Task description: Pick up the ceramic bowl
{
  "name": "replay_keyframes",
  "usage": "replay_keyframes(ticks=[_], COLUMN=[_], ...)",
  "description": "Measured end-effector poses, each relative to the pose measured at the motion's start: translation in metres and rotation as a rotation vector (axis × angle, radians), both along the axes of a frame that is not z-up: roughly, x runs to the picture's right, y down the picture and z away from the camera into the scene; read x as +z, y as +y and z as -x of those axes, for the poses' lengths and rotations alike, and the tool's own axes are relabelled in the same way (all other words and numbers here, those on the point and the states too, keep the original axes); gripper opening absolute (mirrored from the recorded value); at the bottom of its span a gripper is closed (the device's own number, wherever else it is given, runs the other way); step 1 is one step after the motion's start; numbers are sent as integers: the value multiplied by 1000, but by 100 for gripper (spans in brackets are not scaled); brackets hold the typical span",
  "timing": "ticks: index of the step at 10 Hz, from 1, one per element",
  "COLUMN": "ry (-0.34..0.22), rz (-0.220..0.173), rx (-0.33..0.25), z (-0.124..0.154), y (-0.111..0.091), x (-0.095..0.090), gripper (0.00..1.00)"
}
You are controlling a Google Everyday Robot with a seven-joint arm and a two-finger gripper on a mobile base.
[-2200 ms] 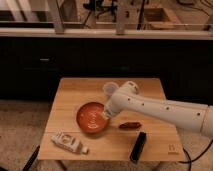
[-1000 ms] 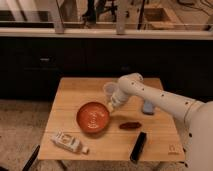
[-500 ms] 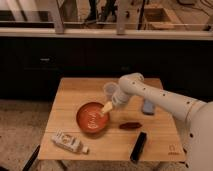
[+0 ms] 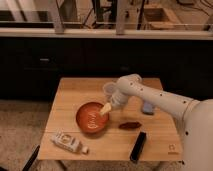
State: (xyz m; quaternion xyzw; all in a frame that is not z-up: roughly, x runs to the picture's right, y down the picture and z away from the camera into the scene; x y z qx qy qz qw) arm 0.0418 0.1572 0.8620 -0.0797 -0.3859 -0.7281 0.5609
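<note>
The ceramic bowl (image 4: 91,118) is round, shallow and glossy orange-red. It sits on the wooden table (image 4: 70,95), left of centre. My gripper (image 4: 106,109) hangs at the end of the white arm, which reaches in from the right. The gripper's pale tips are over the bowl's right rim, at or just inside it. A small translucent whitish cup (image 4: 108,90) stands just behind the gripper, partly hidden by the arm.
A white bottle (image 4: 67,143) lies at the front left of the table. A dark reddish-brown item (image 4: 130,125) lies right of the bowl. A black oblong object (image 4: 138,146) is near the front edge. A blue item (image 4: 148,107) lies behind the arm.
The arm has swung back toward the table's rear and the gripper has come down onto the bowl's right rim. The bowl has not moved.
</note>
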Motion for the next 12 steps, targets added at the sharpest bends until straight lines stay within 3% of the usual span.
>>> replay_keyframes(ticks=[1, 3, 8, 11, 12], ry=[-10, -40, -52, -60, -61], rz=[13, 40, 61, 58, 56], rx=[-5, -20, -20, -34, -45], z=[6, 22, 26, 28, 26], y=[6, 12, 15, 15, 10], x=[4, 5, 3, -1, -10], gripper=[74, 53, 5, 0, 0])
